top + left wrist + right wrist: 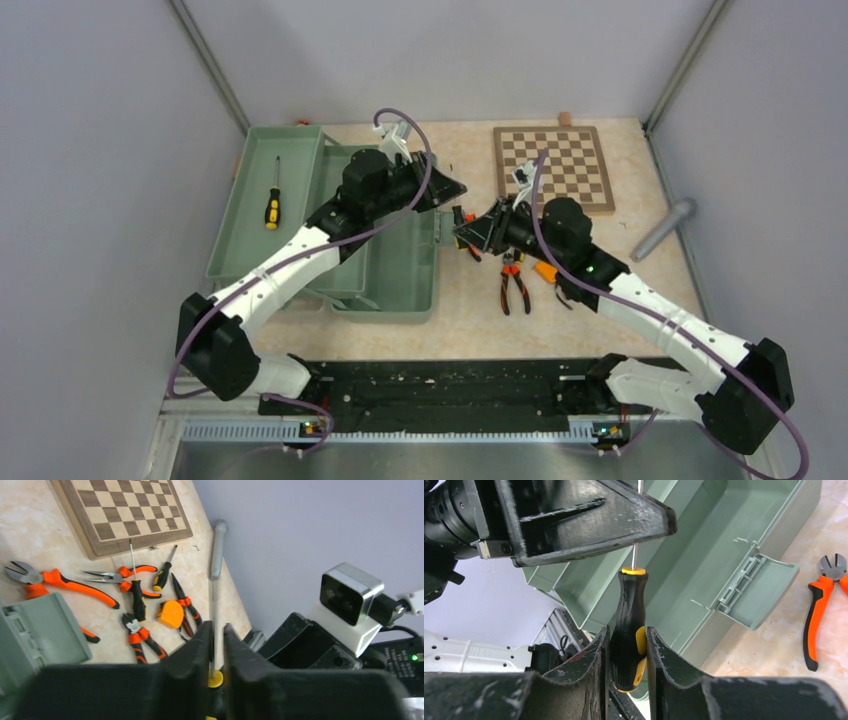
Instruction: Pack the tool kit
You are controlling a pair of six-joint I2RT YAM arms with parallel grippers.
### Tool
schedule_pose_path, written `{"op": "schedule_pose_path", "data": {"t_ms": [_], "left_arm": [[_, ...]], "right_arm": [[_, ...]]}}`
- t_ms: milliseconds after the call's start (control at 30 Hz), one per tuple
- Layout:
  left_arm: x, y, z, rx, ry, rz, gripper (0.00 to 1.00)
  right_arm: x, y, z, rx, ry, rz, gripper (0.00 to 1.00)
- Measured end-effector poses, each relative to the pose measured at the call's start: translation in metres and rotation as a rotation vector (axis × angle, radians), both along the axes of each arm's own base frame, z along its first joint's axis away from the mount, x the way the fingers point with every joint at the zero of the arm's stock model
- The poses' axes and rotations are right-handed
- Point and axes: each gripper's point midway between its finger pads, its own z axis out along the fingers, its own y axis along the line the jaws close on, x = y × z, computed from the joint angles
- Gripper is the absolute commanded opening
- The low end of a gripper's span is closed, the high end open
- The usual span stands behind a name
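**Screwdriver held between my two pincers, beside the open toolbox**

My right pincer (pixel 626 630) is pressed together on the handle of a black-and-yellow screwdriver (pixel 629 600). One finger sits on each side of the grip, and the shaft points up and away from my wrist. The thin steel shaft runs on into my left pincer (pixel 217 630), whose fingers are drawn close, with the shaft in the narrow slot between them. The shaft lies against one finger and a sliver of gap shows beside the other, so I cannot tell whether the left pincer is truly pinching it.

The two pincers meet in the air just off the right end of the pale-green toolbox (pixel 400 295), by its latch flap (pixel 756 592). The box lies open on the left part of the table (pixel 470 330). Its deep half is the one nearest my pincers. In the shallow half further left lies a second screwdriver (pixel 272 205).

The rest of the kit lies on the table to the right of the box:
- orange-handled cutters (pixel 55 580) just beside the latch flap
- long-nose pliers (pixel 120 575)
- two small screwdrivers (pixel 138 600), one of them lying across the long-nose pliers
- the orange tape measure (pixel 171 614)
- a nearer pair of pliers (pixel 142 642)

Beyond them, at the far side, lies the wooden chessboard (pixel 130 515). A grey cylinder (pixel 217 550) lies close to the right wall.
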Motion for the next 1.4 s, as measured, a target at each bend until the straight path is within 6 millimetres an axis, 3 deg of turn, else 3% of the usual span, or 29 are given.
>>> {"op": "schedule_pose_path", "data": {"t_ms": [33,133,333,467,567,700,800,900,1000,1167,1300,1400], "left_arm": [[-0.001,-0.002,0.001,-0.001,-0.005,-0.004,0.01],[-0.002,-0.004,0.002,0.001,-0.016,-0.005,0.00],[0.000,0.004,0.000,0.052,-0.042,0.028,0.00],[0.007,0.030,0.006,0.180,-0.100,0.082,0.00],[0.025,0.071,0.029,0.285,-0.170,0.181,0.00],[0.049,0.150,0.070,0.446,-0.257,0.357,0.00],[0.056,0.208,0.093,0.599,-0.286,0.490,0.00],[0.058,0.252,0.102,0.758,-0.280,0.593,0.00],[0.063,0.285,0.085,0.917,-0.221,0.645,0.00],[0.082,0.333,0.027,1.172,-0.035,0.653,0.00],[0.097,0.357,-0.018,1.256,0.101,0.609,0.01],[0.103,0.365,-0.041,1.269,0.163,0.580,0.08]], "right_arm": [[0.000,0.001,0.000,0.001,-0.001,0.002,0.00],[-0.001,0.002,0.002,0.007,-0.007,0.005,0.04],[0.001,0.001,0.002,0.002,-0.012,-0.004,0.56],[0.007,-0.004,-0.002,-0.029,-0.026,-0.048,0.77],[0.012,-0.012,-0.012,-0.086,-0.025,-0.091,0.79],[0.018,-0.024,-0.023,-0.162,-0.020,-0.144,0.82],[0.021,-0.032,-0.032,-0.212,-0.012,-0.180,0.84],[0.023,-0.039,-0.040,-0.251,-0.005,-0.209,0.85],[0.024,-0.044,-0.045,-0.279,0.004,-0.227,0.86],[0.025,-0.049,-0.050,-0.307,0.009,-0.242,0.86],[0.025,-0.053,-0.054,-0.329,0.014,-0.253,0.86],[0.025,-0.056,-0.058,-0.348,0.022,-0.266,0.86]]}}
